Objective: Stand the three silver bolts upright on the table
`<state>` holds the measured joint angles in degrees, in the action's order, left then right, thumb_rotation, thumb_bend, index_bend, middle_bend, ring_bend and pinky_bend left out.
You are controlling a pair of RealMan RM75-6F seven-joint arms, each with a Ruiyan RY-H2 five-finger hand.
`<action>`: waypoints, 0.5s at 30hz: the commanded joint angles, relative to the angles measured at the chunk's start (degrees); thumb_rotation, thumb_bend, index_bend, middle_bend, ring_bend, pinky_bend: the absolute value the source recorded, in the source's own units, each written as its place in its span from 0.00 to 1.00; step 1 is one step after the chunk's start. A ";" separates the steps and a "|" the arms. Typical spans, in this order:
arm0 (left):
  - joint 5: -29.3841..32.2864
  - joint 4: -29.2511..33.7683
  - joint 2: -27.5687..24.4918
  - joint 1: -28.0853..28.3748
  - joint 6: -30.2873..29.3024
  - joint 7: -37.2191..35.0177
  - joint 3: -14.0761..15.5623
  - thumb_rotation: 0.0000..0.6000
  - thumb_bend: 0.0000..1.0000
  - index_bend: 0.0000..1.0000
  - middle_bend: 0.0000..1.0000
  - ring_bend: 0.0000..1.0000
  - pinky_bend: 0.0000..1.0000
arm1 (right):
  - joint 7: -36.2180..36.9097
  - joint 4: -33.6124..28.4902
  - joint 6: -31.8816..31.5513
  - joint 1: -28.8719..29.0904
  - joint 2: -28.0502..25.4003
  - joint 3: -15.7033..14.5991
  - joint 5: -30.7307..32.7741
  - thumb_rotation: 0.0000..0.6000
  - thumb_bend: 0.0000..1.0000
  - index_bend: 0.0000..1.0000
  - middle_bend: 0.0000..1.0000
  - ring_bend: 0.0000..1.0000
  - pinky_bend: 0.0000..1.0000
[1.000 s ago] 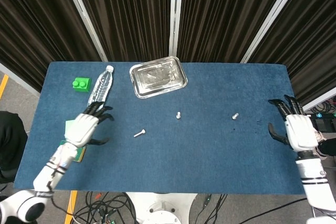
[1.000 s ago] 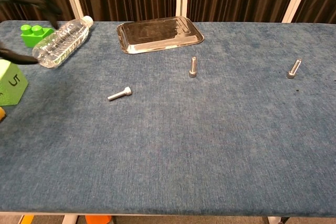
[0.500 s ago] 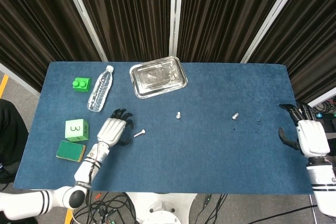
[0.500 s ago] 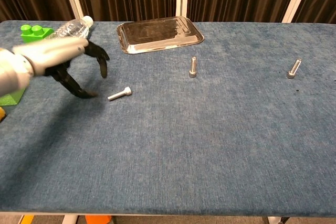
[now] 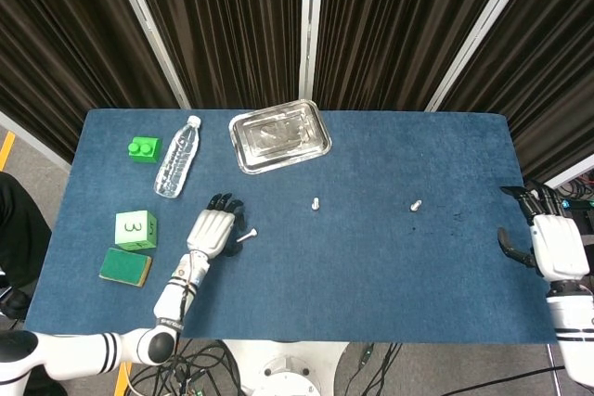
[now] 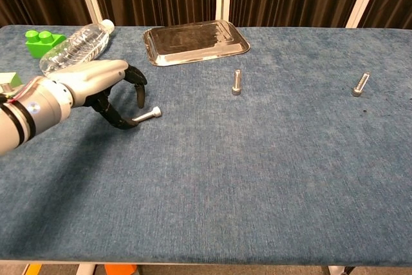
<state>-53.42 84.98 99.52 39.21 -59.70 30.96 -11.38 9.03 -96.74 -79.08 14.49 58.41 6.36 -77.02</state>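
Fingers (image 6: pixel 135 82) of the left hand (image 5: pixel 212 228) are curled and apart, arching down over the shaft end of the lying bolt (image 6: pixel 147 115); we cannot tell whether a fingertip touches it, and nothing is lifted. We see that bolt flat on the blue table (image 5: pixel 371 266), silver, short, with a round cap head. In the head view its long axis runs roughly from 8 o'clock to 2 o'clock, head toward 2 o'clock, away from the hand.

At 2 o'clock from it, well apart, we find the middle bolt (image 6: pixel 237 82), standing on its head with the shaft up, silver like the first. Further out toward 3 o'clock stands the right bolt (image 6: pixel 360 84), also head down; in the chest view it looks tilted a little.

Over at the table's right edge we have the right hand (image 5: pixel 553 240), fingers apart, holding nothing.

At 12 o'clock of the lying bolt sits a metal tray (image 5: pixel 279 135), and toward 10 o'clock a clear water bottle (image 5: pixel 178 158) lies on its side.
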 commanded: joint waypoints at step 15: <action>1.42 -2.88 2.28 0.56 -0.98 -0.28 0.12 1.00 0.31 0.50 0.17 0.01 0.00 | 0.32 -0.49 0.59 -1.29 -0.37 1.16 0.29 1.00 0.37 0.17 0.19 0.00 0.00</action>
<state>-52.12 82.22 101.66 39.72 -60.70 30.86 -11.11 9.35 -97.22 -78.49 13.22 58.04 7.50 -76.74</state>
